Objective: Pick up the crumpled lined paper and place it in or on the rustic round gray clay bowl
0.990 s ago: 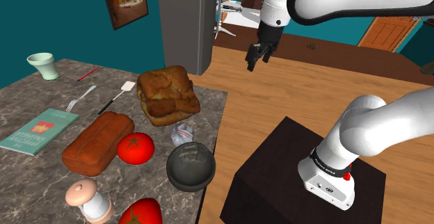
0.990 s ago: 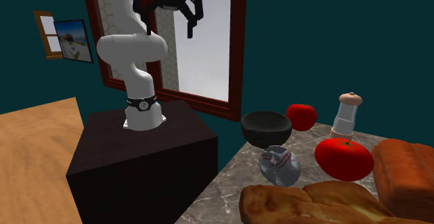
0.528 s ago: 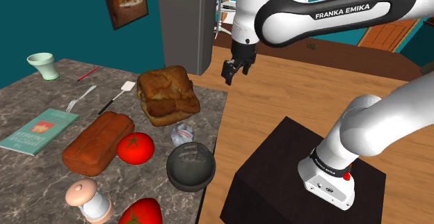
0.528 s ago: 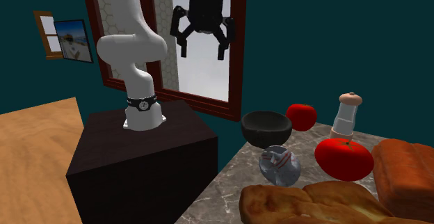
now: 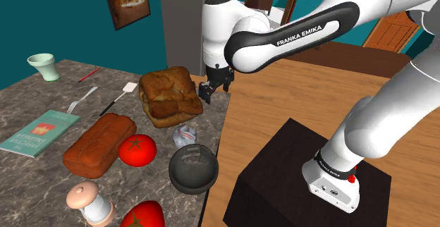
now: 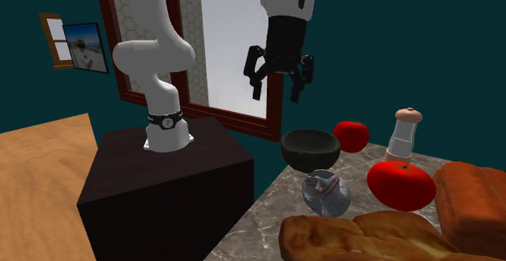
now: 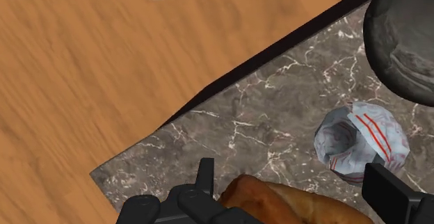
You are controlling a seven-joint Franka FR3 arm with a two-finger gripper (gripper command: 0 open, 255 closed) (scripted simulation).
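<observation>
Though crumpled, pale bluish-white paper (image 7: 362,142), red-lined, beside dark bowl (image 7: 407,42).

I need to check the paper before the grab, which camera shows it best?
The wrist view: the paper is large and close, its red lines plain, beside the bowl. The shoulder view shows it small between bread and bowl; the second exterior view shows it dim, near the bowl.

"FRANKA EMIKA" on the white arm (image 5: 304,32)
</observation>
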